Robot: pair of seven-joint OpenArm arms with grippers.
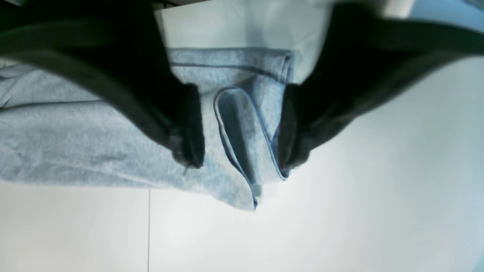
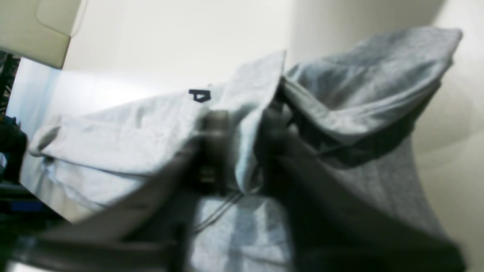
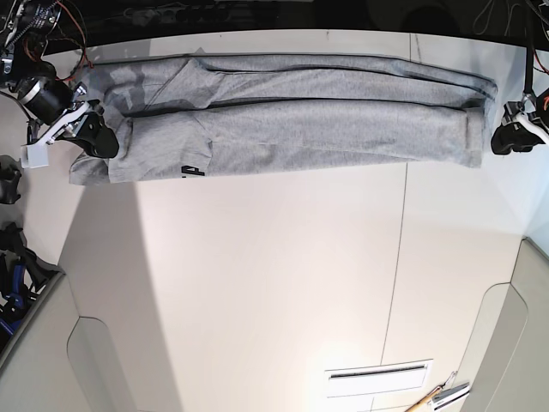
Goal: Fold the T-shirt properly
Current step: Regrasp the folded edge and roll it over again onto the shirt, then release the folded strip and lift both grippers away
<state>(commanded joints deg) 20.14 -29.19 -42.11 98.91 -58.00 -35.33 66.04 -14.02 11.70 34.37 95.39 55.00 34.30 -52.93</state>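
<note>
The heather-grey T-shirt lies folded lengthwise into a long strip across the far side of the white table. A bit of black lettering shows at its near edge. My right gripper is at the strip's left end. In the right wrist view it is shut on a bunched fold of the T-shirt, lifted and blurred. My left gripper is at the strip's right end. In the left wrist view it is open, its fingers either side of a folded hem of the T-shirt.
A slotted vent and a wooden-handled tool sit near the table's front right. Cables and dark gear stand off the left edge. The table's near corners are cut away in curves.
</note>
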